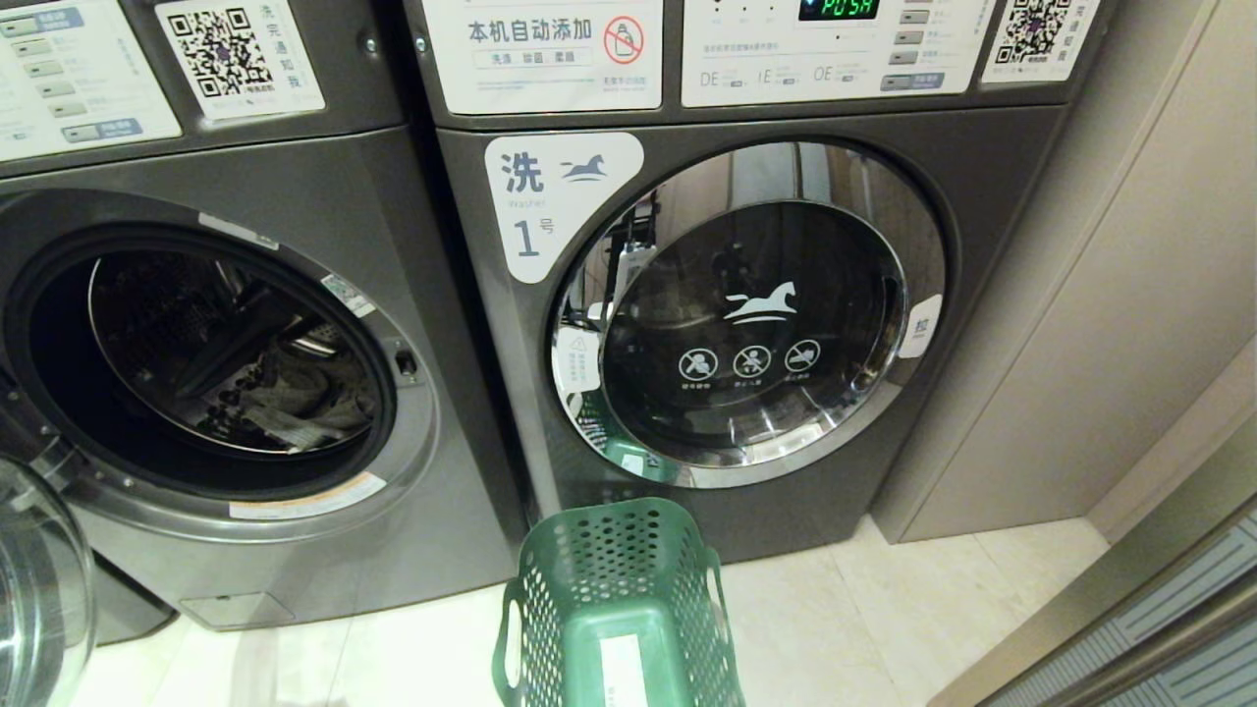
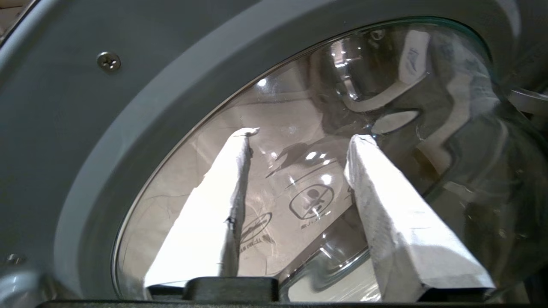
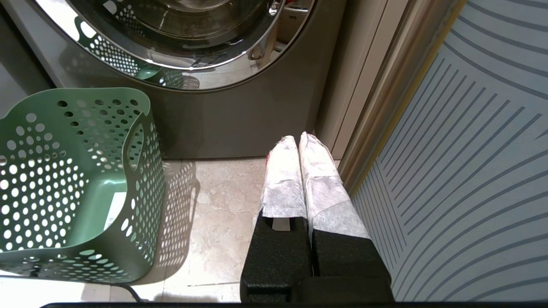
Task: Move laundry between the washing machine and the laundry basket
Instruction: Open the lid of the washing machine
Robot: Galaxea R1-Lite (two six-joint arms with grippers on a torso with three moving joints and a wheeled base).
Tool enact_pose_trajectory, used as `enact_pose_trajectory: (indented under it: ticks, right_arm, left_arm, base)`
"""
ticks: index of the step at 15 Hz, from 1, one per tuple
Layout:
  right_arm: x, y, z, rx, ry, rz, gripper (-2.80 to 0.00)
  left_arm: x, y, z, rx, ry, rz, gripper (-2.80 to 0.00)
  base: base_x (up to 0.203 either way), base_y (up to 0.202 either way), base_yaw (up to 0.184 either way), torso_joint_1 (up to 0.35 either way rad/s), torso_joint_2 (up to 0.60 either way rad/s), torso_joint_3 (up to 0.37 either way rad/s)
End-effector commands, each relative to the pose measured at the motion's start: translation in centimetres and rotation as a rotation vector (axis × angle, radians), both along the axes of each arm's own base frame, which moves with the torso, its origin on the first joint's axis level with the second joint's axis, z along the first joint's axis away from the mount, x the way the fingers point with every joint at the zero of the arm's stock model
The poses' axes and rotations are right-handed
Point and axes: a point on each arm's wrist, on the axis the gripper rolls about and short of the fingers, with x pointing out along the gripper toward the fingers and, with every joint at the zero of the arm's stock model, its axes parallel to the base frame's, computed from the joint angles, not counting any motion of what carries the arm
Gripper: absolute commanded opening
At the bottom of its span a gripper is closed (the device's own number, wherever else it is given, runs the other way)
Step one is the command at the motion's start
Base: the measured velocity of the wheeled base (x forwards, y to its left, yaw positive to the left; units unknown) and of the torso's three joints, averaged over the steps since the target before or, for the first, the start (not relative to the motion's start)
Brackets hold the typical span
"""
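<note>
At nine o'clock in the head view, the washing machine (image 1: 196, 412) stood open, grey laundry (image 1: 295, 398) lying in its drum. At six o'clock, the laundry basket (image 1: 619, 599) appeared empty, so the transfer seemed barely begun. Left gripper (image 2: 299, 141) sat at the open door's glass (image 2: 299, 192), fingers apart, holding nothing. Right gripper (image 3: 297, 141) hung parked, fingers together.

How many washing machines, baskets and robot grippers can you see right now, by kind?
Dark grey front-load washing machines: 2, the open one with laundry inside and the shut one labelled 1.
Dark green perforated plastic laundry baskets: 1, empty.
Robot grippers: 2, the left gripper at the open door's glass and the right gripper parked over the floor.
Total: 5
</note>
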Motion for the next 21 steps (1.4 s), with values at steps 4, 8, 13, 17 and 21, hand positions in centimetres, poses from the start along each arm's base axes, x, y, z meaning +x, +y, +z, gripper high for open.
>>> enact_pose_trajectory:
  ticks: [4, 8, 13, 17, 21]
  right_arm:
    - [0.0, 0.0, 0.0, -0.001, 0.000, 0.001, -2.80]
    - [0.0, 0.0, 0.0, -0.001, 0.000, 0.001, -2.80]
    - [0.0, 0.0, 0.0, -0.001, 0.000, 0.001, -2.80]
    - [0.0, 0.0, 0.0, -0.001, 0.000, 0.001, -2.80]
    - [0.0, 0.0, 0.0, -0.001, 0.001, 0.001, -2.80]
  left_arm:
    - [-1.6, 5.9, 0.8, 0.023, -0.022, 0.169, -2.80]
    - [-3.8, 11.9, 1.0, 0.042, -0.036, 0.293, -2.80]
    - [-6.3, 16.9, 1.6, 0.082, -0.062, 0.322, -2.80]
    - [-6.8, 12.2, 5.3, 0.160, -0.100, 0.213, -2.80]
    - [-5.5, 3.5, 5.9, 0.173, -0.115, -0.015, -2.80]
  base:
    - [0.000, 0.000, 0.000, 0.000, 0.00, 0.000]
    - [0.000, 0.000, 0.000, 0.000, 0.00, 0.000]
    - [0.000, 0.000, 0.000, 0.000, 0.00, 0.000]
    - [0.000, 0.000, 0.000, 0.000, 0.00, 0.000]
    - [0.000, 0.000, 0.000, 0.000, 0.00, 0.000]
